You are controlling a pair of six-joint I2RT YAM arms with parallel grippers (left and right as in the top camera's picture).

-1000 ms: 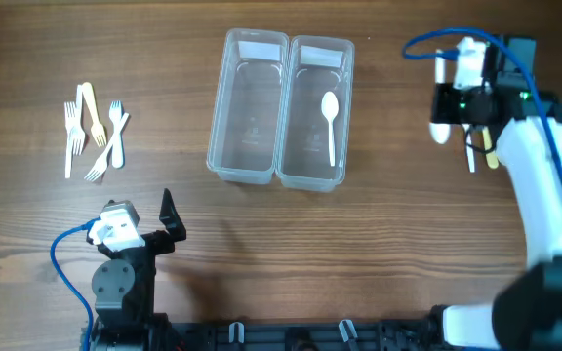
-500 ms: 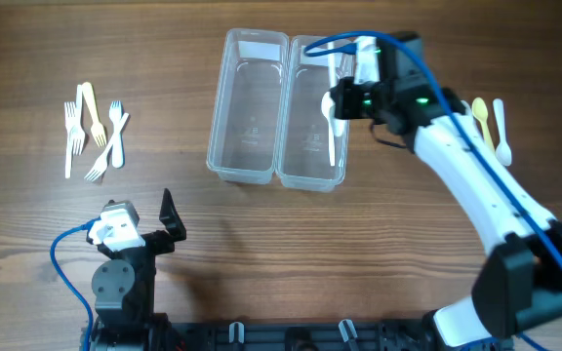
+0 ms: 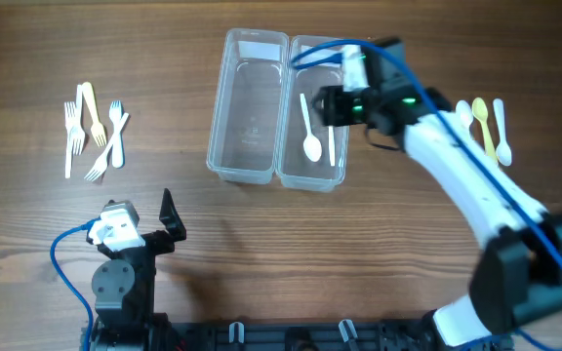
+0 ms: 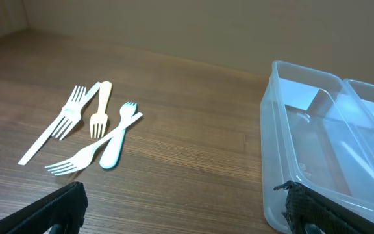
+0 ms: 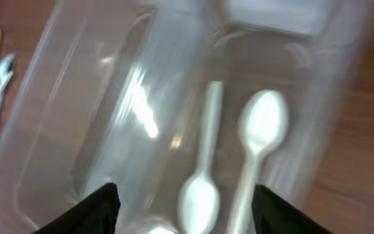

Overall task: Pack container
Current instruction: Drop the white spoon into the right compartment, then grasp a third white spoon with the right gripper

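**Editor:** Where was the right arm [image 3: 457, 185]?

**Photographer:** It reached in over the right container [image 3: 310, 174], one of two clear tubs that sat side by side and touching in the middle of the desk [image 3: 408, 253]. The right jaws stood wide apart above that tub. The cutlery lay below them, not between them.

**Editor:** What was in the tub?

**Photographer:** Two white spoons [image 5: 263, 127] lay on its floor, close together, with their bowls pointing opposite ways. The left container [image 3: 247, 117] stood just beside it.

**Editor:** And elsewhere on the desk?

**Photographer:** A few loose spoons [image 3: 488, 125], white and yellow, lay to the right of the tubs, near the arm. A cluster of forks [image 3: 91, 132], some overlapping, lay well apart on the far left.

**Editor:** What about the left arm [image 3: 120, 263]?

**Photographer:** It sat back at the near edge of the desk. The left jaws were fully spread and faced the forks and the left container, touching neither.
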